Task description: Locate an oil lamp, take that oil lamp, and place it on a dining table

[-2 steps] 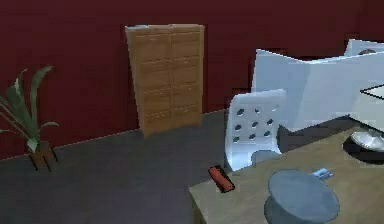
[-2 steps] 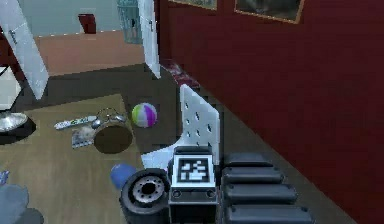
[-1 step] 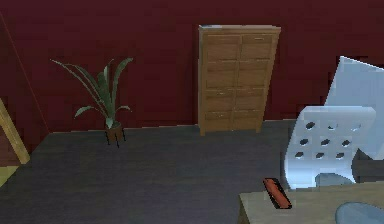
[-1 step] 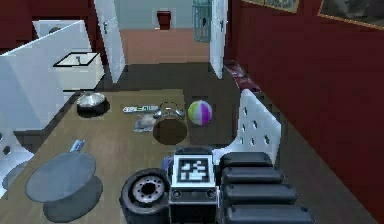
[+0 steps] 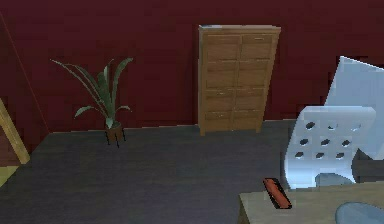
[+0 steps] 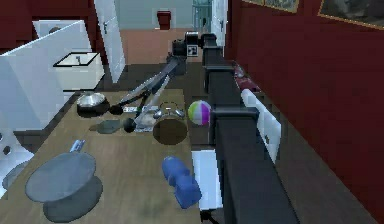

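A long wooden dining table (image 6: 120, 165) carries many things. Near its middle stands a glassy rounded object with a dark top (image 6: 168, 124), and beside it lies a multicoloured ball (image 6: 200, 112). The dark arm bar (image 6: 235, 160) runs up along the table's right edge. At its far end sits the gripper (image 6: 181, 50), small and dark, near the table's far end. I cannot tell whether it holds anything. The table's corner (image 5: 300, 208) also shows at the forward view's bottom right.
On the table lie a blue bundle (image 6: 181, 181), grey plates (image 6: 60, 178), a pan (image 6: 92, 100) and a long grey bat-like thing (image 6: 150, 82). White chairs (image 6: 45, 70) stand beside it. Ahead are a wooden dresser (image 5: 237, 78), a potted plant (image 5: 105, 92), a white chair (image 5: 325, 145) and open dark floor.
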Controlling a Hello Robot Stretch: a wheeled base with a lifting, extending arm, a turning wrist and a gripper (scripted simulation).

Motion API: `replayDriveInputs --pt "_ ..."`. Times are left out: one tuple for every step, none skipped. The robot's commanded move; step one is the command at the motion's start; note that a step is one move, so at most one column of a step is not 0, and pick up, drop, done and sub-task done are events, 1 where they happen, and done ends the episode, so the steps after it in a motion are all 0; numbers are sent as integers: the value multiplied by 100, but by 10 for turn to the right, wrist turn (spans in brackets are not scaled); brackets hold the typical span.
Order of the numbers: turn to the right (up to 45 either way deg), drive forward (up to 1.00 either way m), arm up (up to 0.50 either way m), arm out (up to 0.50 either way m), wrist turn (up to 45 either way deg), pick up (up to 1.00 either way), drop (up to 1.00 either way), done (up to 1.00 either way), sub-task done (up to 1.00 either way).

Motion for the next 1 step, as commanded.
replayDriveInputs --pt "0 0 0 0 390 0 0 0 0"
